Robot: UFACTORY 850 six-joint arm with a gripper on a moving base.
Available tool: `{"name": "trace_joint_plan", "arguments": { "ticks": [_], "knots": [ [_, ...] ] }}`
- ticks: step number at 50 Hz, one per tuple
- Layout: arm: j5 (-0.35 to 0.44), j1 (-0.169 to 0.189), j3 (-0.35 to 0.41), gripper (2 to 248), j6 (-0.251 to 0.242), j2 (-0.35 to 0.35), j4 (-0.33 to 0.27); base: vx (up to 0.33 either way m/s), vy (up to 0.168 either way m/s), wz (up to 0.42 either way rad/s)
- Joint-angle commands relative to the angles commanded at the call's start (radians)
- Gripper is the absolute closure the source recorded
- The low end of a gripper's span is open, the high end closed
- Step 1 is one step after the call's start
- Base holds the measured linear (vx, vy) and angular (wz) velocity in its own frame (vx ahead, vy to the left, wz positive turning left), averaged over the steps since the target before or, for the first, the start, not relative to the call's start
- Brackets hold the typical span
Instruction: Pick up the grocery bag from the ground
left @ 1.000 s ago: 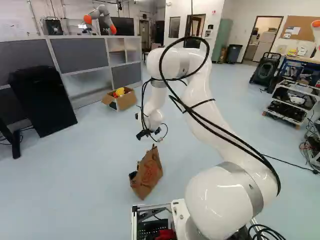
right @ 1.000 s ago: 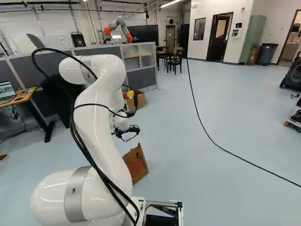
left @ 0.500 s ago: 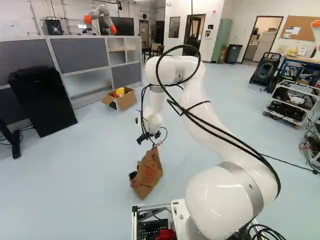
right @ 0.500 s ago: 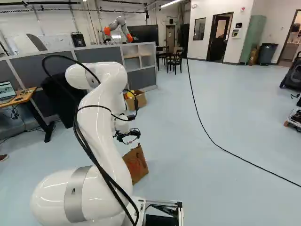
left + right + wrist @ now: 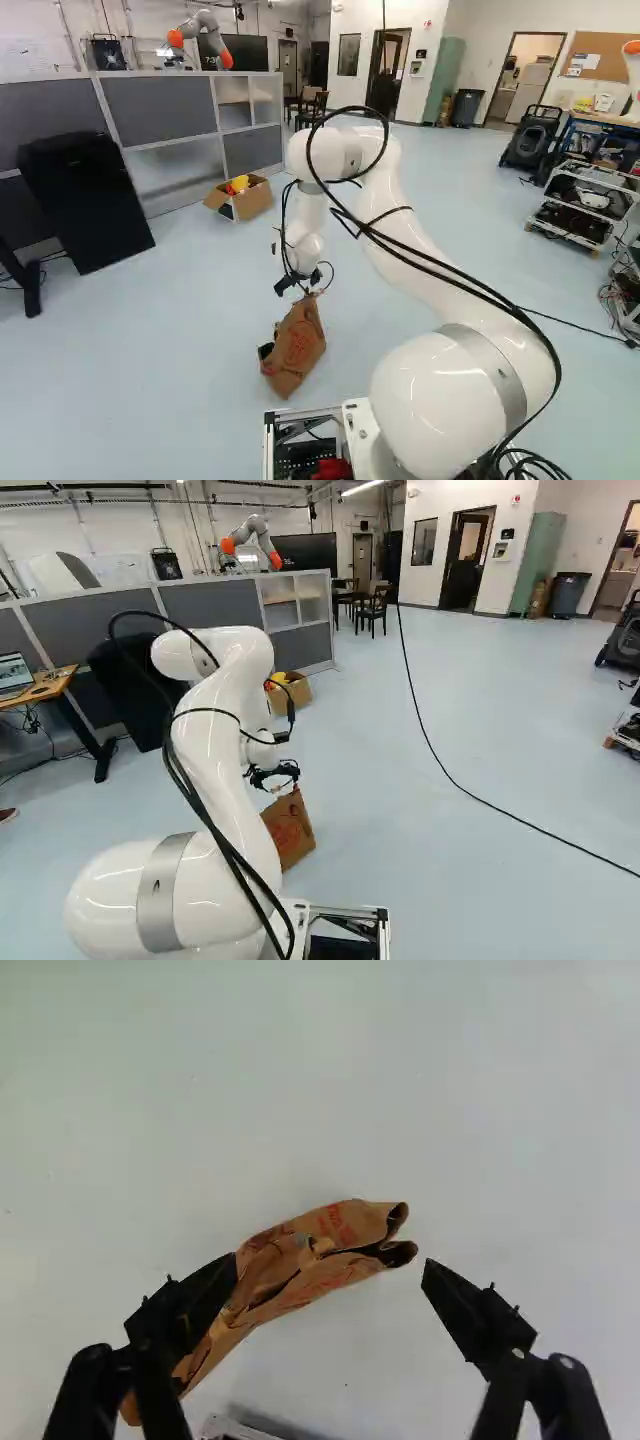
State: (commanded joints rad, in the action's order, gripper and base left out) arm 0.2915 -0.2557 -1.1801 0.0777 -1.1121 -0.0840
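- Left base view: the white arm (image 5: 420,265) rises right of the middle and bends over, so that the gripper (image 5: 298,284) hangs just above the top of the brown paper grocery bag (image 5: 297,350). The bag is on the pale blue floor (image 5: 150,370), tilted, ahead of the base. Farther off, an open cardboard box (image 5: 240,200) holds something yellow (image 5: 239,184), near a grey partition (image 5: 160,100). Another robot (image 5: 205,25) shows beyond the partition.
- Right base view: the arm stands left of the middle, with the gripper over the bag's upper end. A black cable (image 5: 430,745) runs across the floor to the right, and dark chairs (image 5: 373,610) stand at the back.
- Wrist view: the gripper (image 5: 331,1265) has its two fingers spread wide, with nothing gripped. The bag lies below, its folded top edges showing between the fingertips and its lower part passing under one finger.
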Motion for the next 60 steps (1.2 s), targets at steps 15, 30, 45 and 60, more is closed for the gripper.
{"name": "trace_joint_plan", "arguments": {
  "ticks": [15,30,45,60],
  "knots": [
    [-0.017,0.000,-0.042,3,0.203,-0.055,0.000,0.000,0.000,0.000],
    [-0.035,0.000,-0.085,3,0.413,-0.110,0.000,0.000,0.000,0.000],
    [-0.052,0.000,-0.130,3,0.623,-0.165,0.000,0.000,0.000,0.000],
    [-0.062,0.000,-0.177,3,0.791,-0.220,0.000,0.000,0.000,0.000]
  ]
}}
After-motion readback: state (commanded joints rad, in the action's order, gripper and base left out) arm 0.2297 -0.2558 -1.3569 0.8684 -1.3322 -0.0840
